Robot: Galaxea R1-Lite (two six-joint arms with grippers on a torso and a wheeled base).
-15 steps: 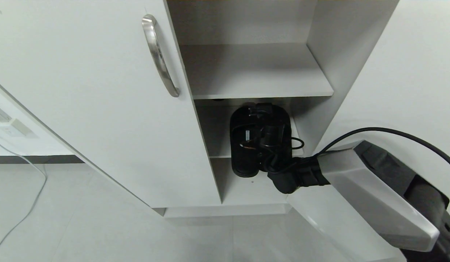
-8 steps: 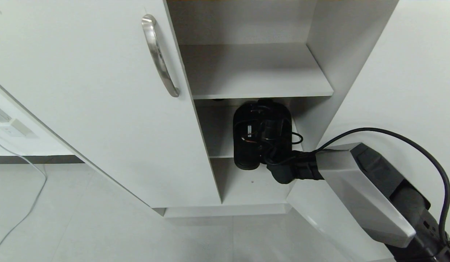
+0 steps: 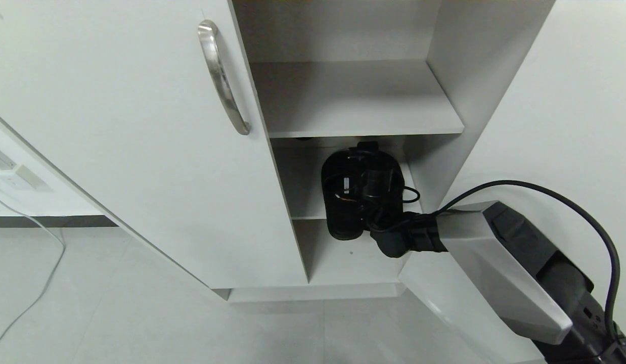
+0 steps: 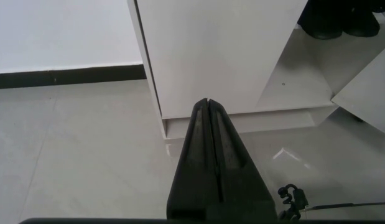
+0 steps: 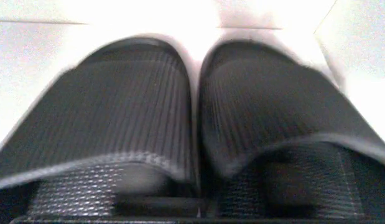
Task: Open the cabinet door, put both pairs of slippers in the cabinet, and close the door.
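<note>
Head view, right gripper (image 3: 366, 157) releasing black slippers (image 3: 338, 215), inside cabinet (image 3: 353, 96)

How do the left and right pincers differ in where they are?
The left pincer hangs shut over the floor, outside the cabinet; the right pincer is inside it, under the upper shelf. The left pincer touches nothing; the right pincer is at the black slippers. Both are dark.

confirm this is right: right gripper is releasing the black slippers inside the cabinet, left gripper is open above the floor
One slip: the left gripper is shut, not open, as the left wrist view shows, above the floor. The right gripper is releasing the black slippers inside the cabinet.
</note>
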